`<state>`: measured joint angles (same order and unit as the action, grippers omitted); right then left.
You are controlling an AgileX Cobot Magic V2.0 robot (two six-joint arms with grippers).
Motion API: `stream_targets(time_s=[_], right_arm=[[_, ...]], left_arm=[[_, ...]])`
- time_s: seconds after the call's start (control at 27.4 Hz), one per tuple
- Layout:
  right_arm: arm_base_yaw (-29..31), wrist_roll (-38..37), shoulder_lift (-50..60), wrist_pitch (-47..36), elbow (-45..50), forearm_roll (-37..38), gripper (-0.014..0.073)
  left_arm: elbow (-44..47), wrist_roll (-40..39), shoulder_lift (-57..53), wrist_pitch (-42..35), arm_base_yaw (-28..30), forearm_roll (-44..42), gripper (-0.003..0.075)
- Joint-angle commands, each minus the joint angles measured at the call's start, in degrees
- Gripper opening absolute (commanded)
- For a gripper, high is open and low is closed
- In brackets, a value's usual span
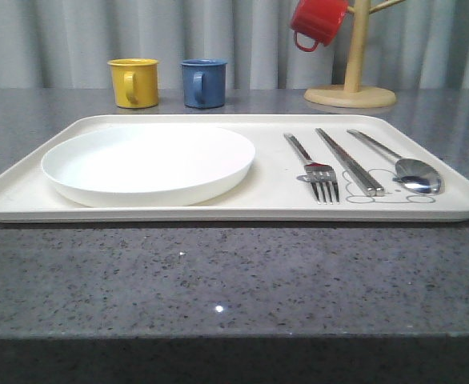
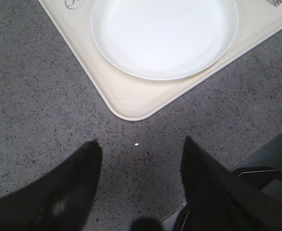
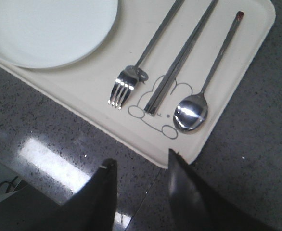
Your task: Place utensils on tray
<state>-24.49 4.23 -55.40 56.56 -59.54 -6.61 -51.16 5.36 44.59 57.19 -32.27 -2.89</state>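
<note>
Both end effectors, left (image 2: 138, 151) and right (image 3: 141, 166), hung spread and empty over the worktop (image 1: 218, 280) beside the tray (image 1: 26, 196), where fork (image 1: 318, 178), chopsticks (image 1: 350, 164) and spoon (image 1: 410, 172) lay side by side right of the plate (image 1: 148, 164).

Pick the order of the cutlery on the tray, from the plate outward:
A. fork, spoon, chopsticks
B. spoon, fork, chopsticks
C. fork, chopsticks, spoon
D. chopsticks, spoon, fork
C: beside the plate lies the fork, then the chopsticks, then the spoon nearest the tray's right rim.
</note>
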Motion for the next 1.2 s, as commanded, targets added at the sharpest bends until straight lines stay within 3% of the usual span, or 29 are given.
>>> stream_targets(time_s=[0.0,0.44,0.69,1.02,1.09,1.17], right_arm=[[-0.02,0.63,4.5,-2.52,1.22,0.78,0.0297],[-0.02,0.63,17.37,-4.16,10.94,1.01,0.0297],[0.18,-2.23,26.26,-2.74,16.9,6.18,0.0297],[0.18,-4.58,29.81,-2.62,17.84,8.15,0.0293],[0.18,-4.58,29.81,-2.68,17.84,8.15,0.0234],[0.18,-4.58,29.81,-2.91,17.84,8.04,0.0125]], left_arm=[[-1.51,-0.47,-0.22,-3.18,-0.52,-0.15,0.0367],[-1.51,-0.47,-0.22,-3.18,-0.52,-0.15,0.0367],[-1.51,-0.47,-0.22,-3.18,-0.52,-0.15,0.0367],[-1.51,-0.47,-0.22,-5.74,-0.52,-0.15,0.0365],[-1.51,-0.47,-0.22,-6.0,-0.52,-0.15,0.0314],[-1.51,-0.21,-0.22,-6.0,-0.52,-0.15,0.0215]])
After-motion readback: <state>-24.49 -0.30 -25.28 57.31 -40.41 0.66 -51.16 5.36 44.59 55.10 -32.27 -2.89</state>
